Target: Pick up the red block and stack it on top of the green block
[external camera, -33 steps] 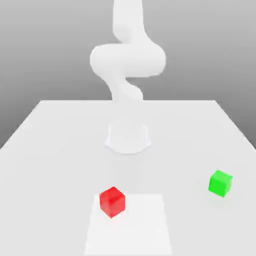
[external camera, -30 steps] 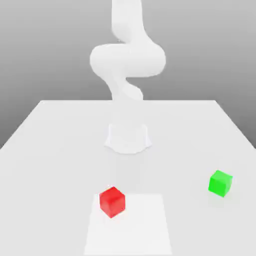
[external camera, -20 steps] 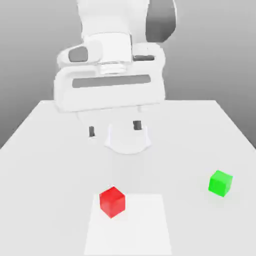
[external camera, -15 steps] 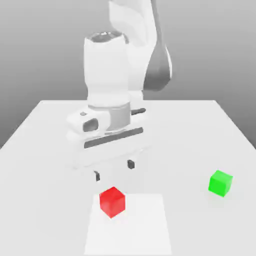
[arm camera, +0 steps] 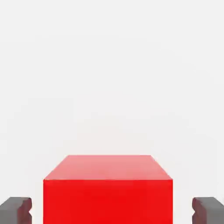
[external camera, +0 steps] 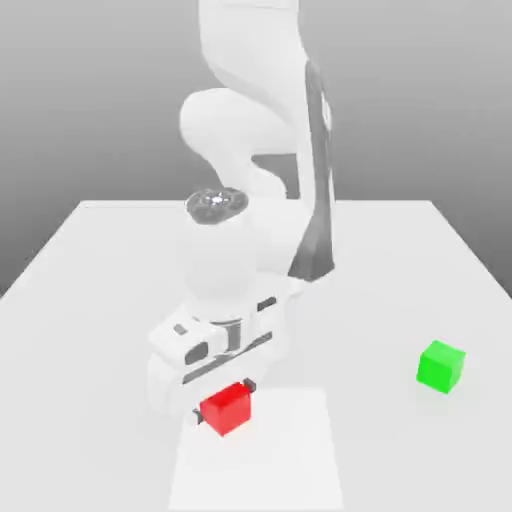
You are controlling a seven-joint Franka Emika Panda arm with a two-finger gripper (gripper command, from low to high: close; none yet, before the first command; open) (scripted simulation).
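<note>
While we look across the wide, pale grey flat worktop [external camera: 90,280] in the exterior view, a big, smooth white robot arm [external camera: 255,120] rises from the far middle and bends forward and down toward the near edge. Its blocky white hand [external camera: 205,355] hangs low, just above the worktop, pointing downward.

On the near part of the worktop lies a lighter, square patch [external camera: 280,460]. At the far corner of that patch, toward the exterior view's left, sits the small bright red cube with plain smooth faces [external camera: 226,408], resting flat on the worktop directly under the hand.

The small dark grey fingers [arm camera: 15,210] stand one on each side of the red cube [arm camera: 108,192]. In the hand view we see a thin strip of bare worktop between each finger and the cube's side, so the fingers are parted a little wider than the cube and are not gripping it.

The small bright green cube with plain smooth faces [external camera: 440,365] sits well apart, toward the exterior view's right, alone on the worktop.
</note>
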